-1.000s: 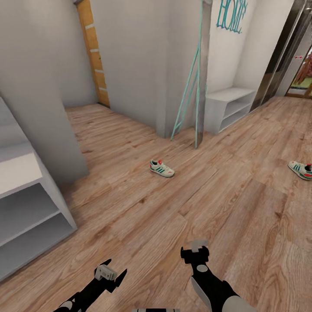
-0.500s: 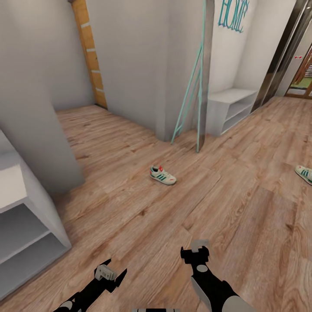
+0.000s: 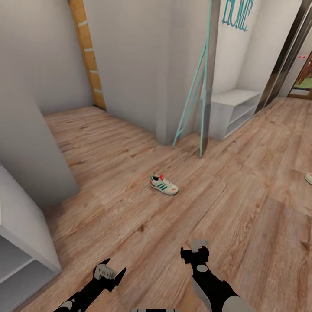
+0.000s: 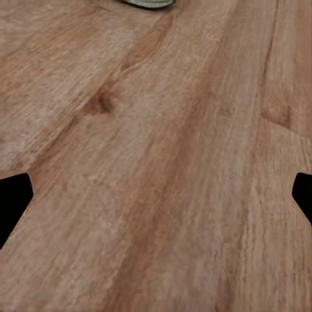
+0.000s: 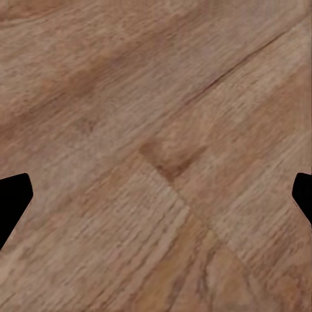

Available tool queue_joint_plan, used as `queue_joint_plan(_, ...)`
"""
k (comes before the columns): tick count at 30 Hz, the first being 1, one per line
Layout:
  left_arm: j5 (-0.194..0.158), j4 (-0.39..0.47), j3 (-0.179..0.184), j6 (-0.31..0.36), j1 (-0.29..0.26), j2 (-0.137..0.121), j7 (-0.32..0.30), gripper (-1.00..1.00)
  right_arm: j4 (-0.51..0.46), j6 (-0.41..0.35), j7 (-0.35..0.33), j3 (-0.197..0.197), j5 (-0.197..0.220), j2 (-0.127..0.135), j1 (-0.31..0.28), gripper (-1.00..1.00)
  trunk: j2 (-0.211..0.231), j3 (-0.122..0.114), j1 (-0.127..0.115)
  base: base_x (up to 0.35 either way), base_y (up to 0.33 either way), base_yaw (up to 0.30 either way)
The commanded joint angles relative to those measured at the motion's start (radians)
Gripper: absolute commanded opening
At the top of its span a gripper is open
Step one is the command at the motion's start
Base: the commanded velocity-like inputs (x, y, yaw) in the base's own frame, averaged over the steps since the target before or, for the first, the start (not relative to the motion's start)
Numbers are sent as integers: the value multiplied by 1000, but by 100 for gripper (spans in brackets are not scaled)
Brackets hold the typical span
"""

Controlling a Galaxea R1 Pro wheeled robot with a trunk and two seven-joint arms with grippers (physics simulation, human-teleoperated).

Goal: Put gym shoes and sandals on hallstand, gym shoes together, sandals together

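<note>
Head view: the left claw (image 3: 112, 274) and right claw (image 3: 193, 252) hang low over the corridor floor (image 3: 242, 208), both released with jaws apart and nothing between them. One gym shoe (image 3: 164, 184) lies on its sole on the planks well ahead of both claws, nearer the right claw's line. A sliver of a second gym shoe (image 3: 309, 178) shows far off to the right claw's outer side, cut by the frame. A white shelved unit (image 3: 19, 242) stands just beyond the left claw's outer side; another low white two-tier unit (image 3: 234, 110) sits against the far wall, well ahead of the right claw, under teal lettering (image 3: 236, 13).

Left wrist view: the left claw's fingertips (image 4: 13, 201) stand wide apart over bare planks; a pale shoe sole (image 4: 149, 2) shows far ahead.

Right wrist view: the right claw's fingertips (image 5: 13, 201) stand equally wide apart over wood grain.
</note>
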State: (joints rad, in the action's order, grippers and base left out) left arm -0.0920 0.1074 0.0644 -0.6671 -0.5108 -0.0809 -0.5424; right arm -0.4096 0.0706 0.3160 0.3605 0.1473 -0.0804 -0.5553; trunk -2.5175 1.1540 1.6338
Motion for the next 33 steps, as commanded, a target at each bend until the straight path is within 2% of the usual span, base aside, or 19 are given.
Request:
queue_joint_plan(1, 0, 0, 0, 0, 0, 0, 0, 100, 0, 0, 0, 0, 0, 0, 0, 100, 0, 0, 0, 347, 1, 0)
queue_joint_plan(19, 0, 0, -1, 0, 0, 0, 2, 100, 0, 0, 0, 0, 0, 0, 0, 100, 0, 0, 0, 348, 0, -9)
queue_joint_plan(25, 0, 0, -2, -1, 0, 0, 2, 100, 0, 0, 0, 0, 0, 0, 0, 100, 0, -2, 0, 268, 0, -168)
queue_joint_plan(33, 0, 0, -3, -2, 0, 0, 2, 100, 0, 0, 0, 0, 0, 0, 0, 100, 0, -7, 0, 84, 0, -242)
